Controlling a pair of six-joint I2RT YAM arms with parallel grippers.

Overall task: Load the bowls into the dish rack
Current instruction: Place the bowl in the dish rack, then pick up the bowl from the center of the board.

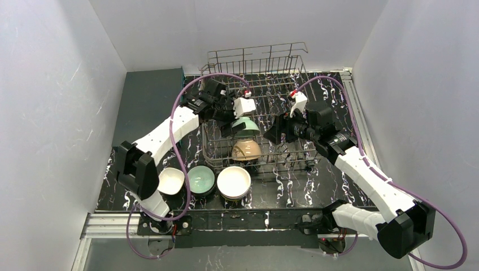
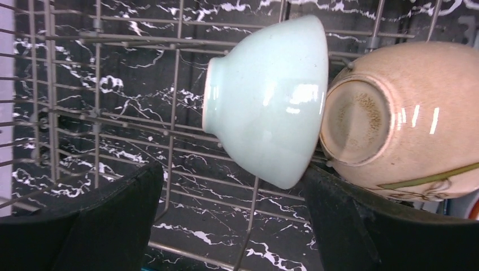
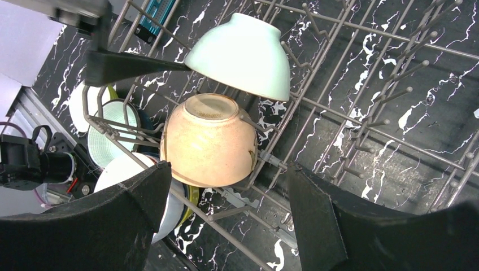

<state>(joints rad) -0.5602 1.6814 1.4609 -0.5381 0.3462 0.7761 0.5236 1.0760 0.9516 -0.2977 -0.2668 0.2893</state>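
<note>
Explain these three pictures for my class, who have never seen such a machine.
These are two robot arms bolted to a table. The wide picture looks down from above; the other two come from a camera on each wrist. A wire dish rack holds a mint bowl and a peach bowl, both tipped on their sides. More bowls wait on the table in front. The left gripper is open around the mint bowl; the right gripper is open near the peach bowl. Nothing is held.
</note>
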